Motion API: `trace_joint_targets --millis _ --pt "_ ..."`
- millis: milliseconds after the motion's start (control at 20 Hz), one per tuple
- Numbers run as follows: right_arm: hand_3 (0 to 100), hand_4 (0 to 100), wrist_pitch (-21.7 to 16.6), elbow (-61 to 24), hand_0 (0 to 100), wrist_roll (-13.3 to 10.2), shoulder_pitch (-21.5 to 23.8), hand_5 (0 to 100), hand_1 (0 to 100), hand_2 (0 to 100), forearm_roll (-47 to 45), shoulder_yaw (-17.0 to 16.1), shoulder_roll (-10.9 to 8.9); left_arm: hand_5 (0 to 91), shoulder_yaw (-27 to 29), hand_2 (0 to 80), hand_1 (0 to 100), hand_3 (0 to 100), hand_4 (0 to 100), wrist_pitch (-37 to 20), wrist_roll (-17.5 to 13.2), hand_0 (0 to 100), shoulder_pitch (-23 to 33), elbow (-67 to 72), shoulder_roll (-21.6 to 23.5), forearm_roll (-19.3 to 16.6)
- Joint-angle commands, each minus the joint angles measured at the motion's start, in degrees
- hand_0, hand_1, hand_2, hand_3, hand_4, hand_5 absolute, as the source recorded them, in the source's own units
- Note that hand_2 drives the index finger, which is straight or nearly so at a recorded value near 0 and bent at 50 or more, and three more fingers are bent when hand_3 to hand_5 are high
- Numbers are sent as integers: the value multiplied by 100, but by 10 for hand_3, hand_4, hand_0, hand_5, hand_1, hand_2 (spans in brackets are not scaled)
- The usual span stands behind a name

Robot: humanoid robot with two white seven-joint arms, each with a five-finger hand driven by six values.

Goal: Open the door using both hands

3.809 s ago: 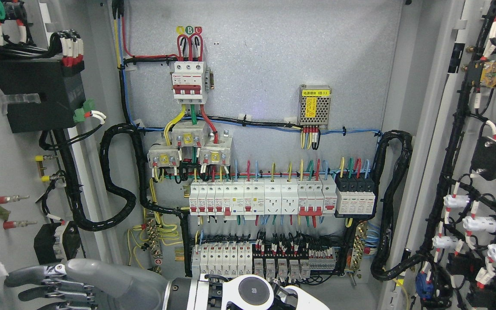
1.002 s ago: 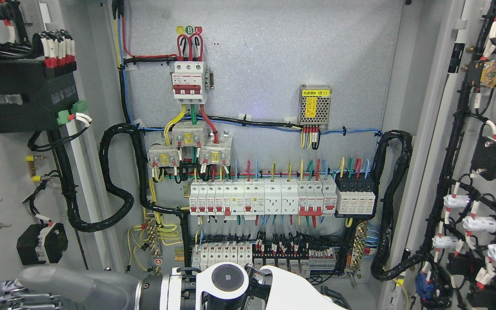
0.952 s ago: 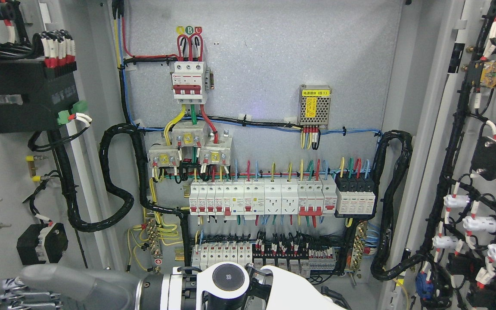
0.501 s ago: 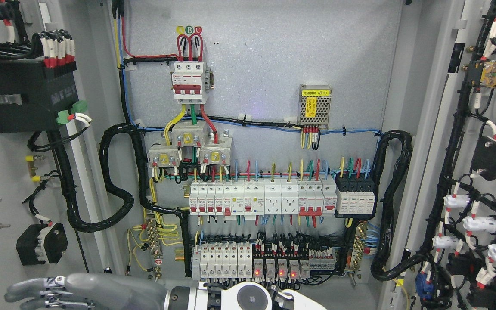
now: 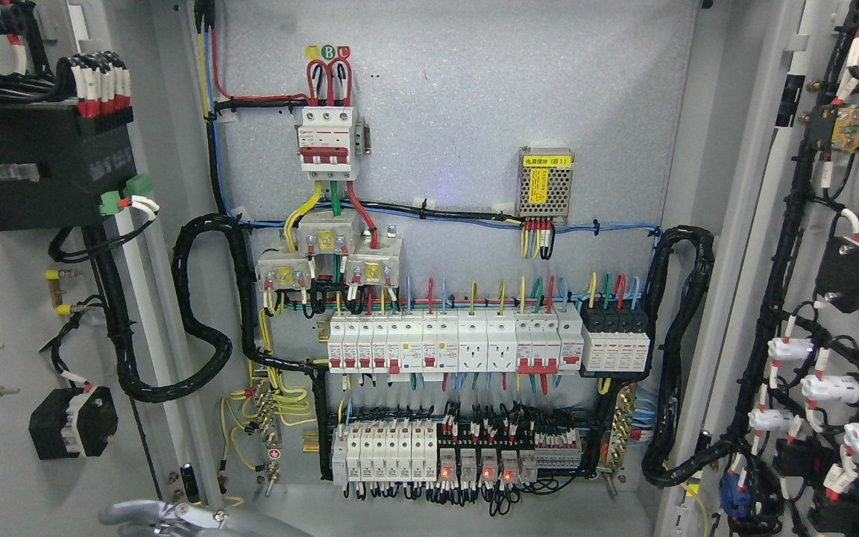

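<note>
The cabinet's left door stands swung open at the picture's left, its inner face carrying a black module and wiring. The right door is also open at the right edge, hung with cable looms and white connectors. Between them the grey back panel with breakers is fully exposed. Only the grey fingertips of my right hand show at the bottom edge, below the left door's hinge side. They look relaxed, hold nothing and touch no door. The left hand is out of view.
A red-toggled main breaker sits high on the panel, and a row of white breakers runs across the middle. Relays with red lights line the bottom. Thick black conduit loops between the left door and the panel.
My right hand and white forearm have sunk out of the bottom edge, leaving only fingertips and uncovering the wires below the lit relays. The left door swung slightly wider since the earliest frame.
</note>
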Motion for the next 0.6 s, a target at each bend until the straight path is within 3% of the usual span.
trace_joint_targets --millis 0,200,351,551 --pt "0 0 -193 -653 217 -131 949 0 0 0 816 -1307 78 0 -7 28 0 28 36 -676 -171 295 482 -2739 565 -463" --pt "0 0 -220 -918 218 -596 1625 0 0 0 1203 -1728 78 0 1 28 0 28 35 -774 -179 296 859 -4222 960 -481" --pt "0 0 -421 -997 218 -658 2188 0 0 0 1581 -1966 78 0 -7 28 0 28 35 -765 -179 296 1237 -5523 1399 -472" --pt "0 0 -746 -1006 218 -904 2874 0 0 0 1670 -2344 -203 0 -7 28 0 28 35 -748 -179 295 1677 -7088 1848 -472"
